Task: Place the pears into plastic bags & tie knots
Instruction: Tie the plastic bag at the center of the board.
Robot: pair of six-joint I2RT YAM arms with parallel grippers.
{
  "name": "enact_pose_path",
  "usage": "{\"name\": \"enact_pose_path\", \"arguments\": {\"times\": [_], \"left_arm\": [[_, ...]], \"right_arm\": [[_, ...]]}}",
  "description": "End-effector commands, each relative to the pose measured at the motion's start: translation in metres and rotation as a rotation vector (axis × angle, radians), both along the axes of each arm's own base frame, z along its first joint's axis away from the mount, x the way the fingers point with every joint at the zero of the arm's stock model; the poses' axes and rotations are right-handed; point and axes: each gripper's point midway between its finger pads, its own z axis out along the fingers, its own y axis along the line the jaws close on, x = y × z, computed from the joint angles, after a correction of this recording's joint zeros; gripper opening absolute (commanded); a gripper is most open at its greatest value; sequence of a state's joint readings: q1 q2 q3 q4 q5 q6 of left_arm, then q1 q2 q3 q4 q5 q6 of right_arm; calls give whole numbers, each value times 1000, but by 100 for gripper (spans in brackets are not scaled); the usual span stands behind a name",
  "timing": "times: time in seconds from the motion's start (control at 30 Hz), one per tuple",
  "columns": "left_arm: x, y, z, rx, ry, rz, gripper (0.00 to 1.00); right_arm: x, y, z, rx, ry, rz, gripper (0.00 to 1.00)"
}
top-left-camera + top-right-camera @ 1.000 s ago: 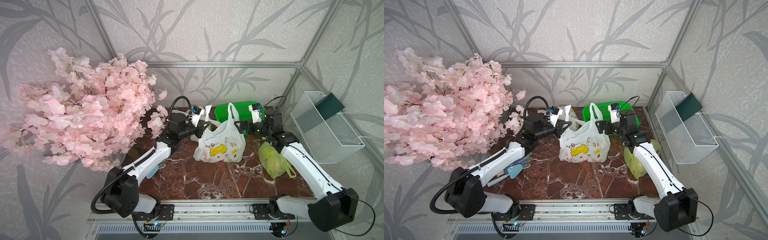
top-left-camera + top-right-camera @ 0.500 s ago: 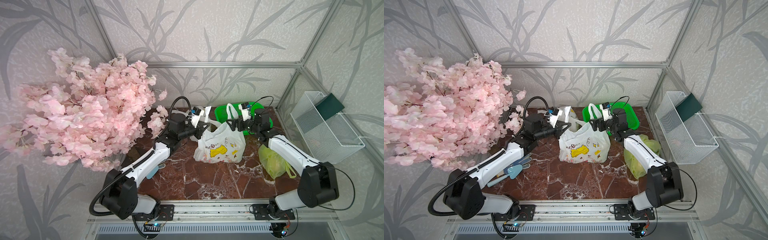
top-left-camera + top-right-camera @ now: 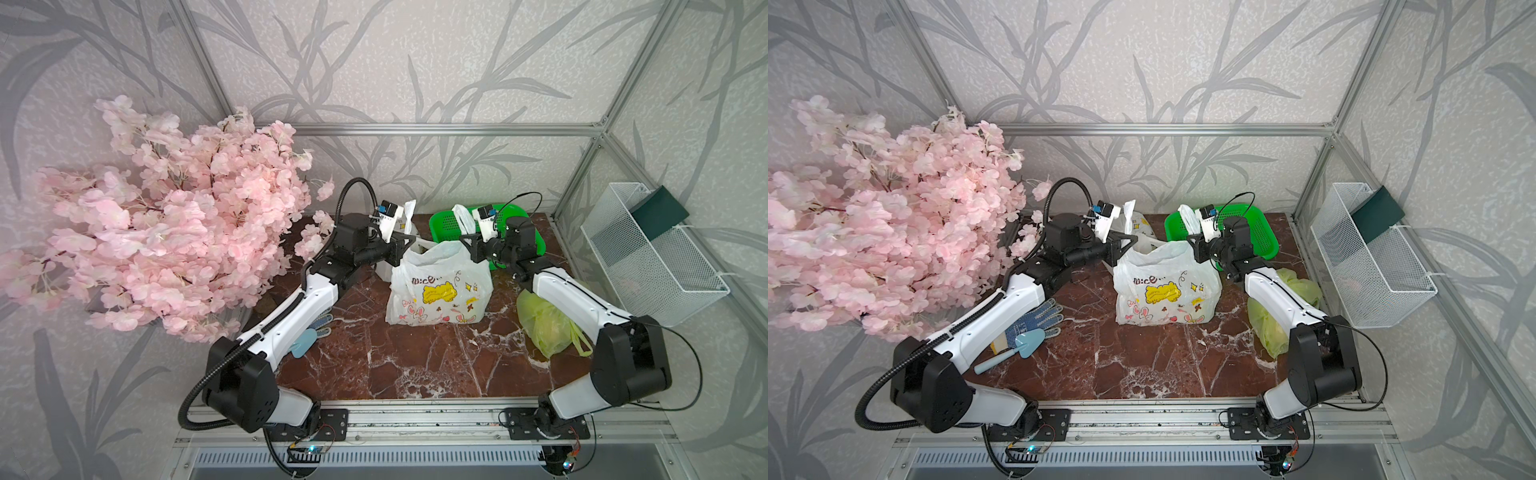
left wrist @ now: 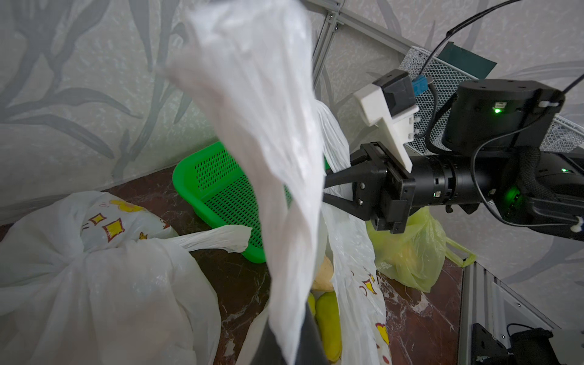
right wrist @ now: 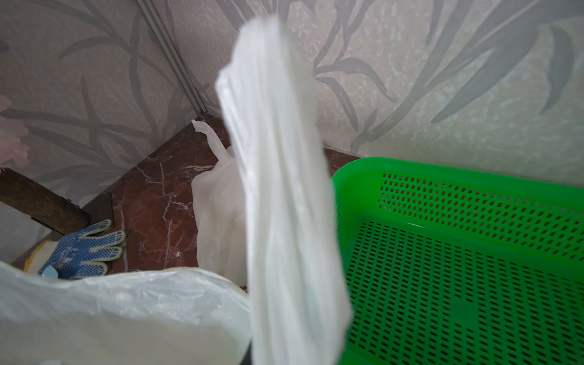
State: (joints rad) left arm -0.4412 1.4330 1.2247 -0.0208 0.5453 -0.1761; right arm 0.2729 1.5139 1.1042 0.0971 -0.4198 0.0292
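ROBOT TIES OFF A BAG OF FRUIT: The left gripper (image 3: pixel 409 245) is clamped tight on one handle (image 4: pixel 268 158) of a white bag (image 3: pixel 436 286) printed with yellow and pink cartoons. The plastic strip rises out of its closed jaws in the left wrist view. Facing it across the bag's mouth, the right gripper (image 3: pixel 466 245) is closed on the other handle (image 5: pixel 284 189). Its fingertips are hidden behind plastic from the left wrist camera.

The bag stands just right of centre in both top views, on the red marble table (image 3: pixel 415 365), its top stretched between the two grippers. Inside lie the pears (image 4: pixel 328 322), yellow-green, with a pale cream one beside them.

Just behind the left gripper sits a second white bag (image 4: pixel 94 284), gathered into a knot. A yellow-green bag (image 3: pixel 540 328) lies at right of frame against the right arm. A green basket (image 3: pixel 442 224) sits at the table's back edge, behind the right gripper.

At lower left, a blue dotted glove (image 3: pixel 1038 320) and a pale blue trowel (image 3: pixel 1027 343) lie beside the left arm. Pink blossom branches (image 3: pixel 166 232) fill the frame's left. A white wire basket (image 3: pixel 648 266) hangs at far right.
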Motion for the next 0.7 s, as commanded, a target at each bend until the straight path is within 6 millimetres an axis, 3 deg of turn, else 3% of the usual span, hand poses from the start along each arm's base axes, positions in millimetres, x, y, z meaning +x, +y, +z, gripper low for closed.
{"name": "enact_pose_path", "arguments": {"times": [0.0, 0.2, 0.27, 0.4, 0.53, 0.67], "left_arm": [[4, 5, -18, 74, 98, 14, 0], [-2, -18, -43, 48, 291, -205, 0], [-17, -33, -39, -5, 298, -376, 2], [-27, -41, -34, -75, 285, -495, 8], [-32, -35, -22, -119, 209, -534, 20], [-39, -30, -14, -146, 141, -566, 40]], "right_arm": [[-23, 14, 26, -64, -96, 63, 3], [-69, 46, 50, -232, -269, 198, 0], [-81, 61, 49, -286, -302, 259, 0], [-88, 80, 41, -371, -317, 340, 0], [-87, 87, 37, -407, -289, 378, 0], [-92, 96, 33, -409, -247, 431, 0]]}}
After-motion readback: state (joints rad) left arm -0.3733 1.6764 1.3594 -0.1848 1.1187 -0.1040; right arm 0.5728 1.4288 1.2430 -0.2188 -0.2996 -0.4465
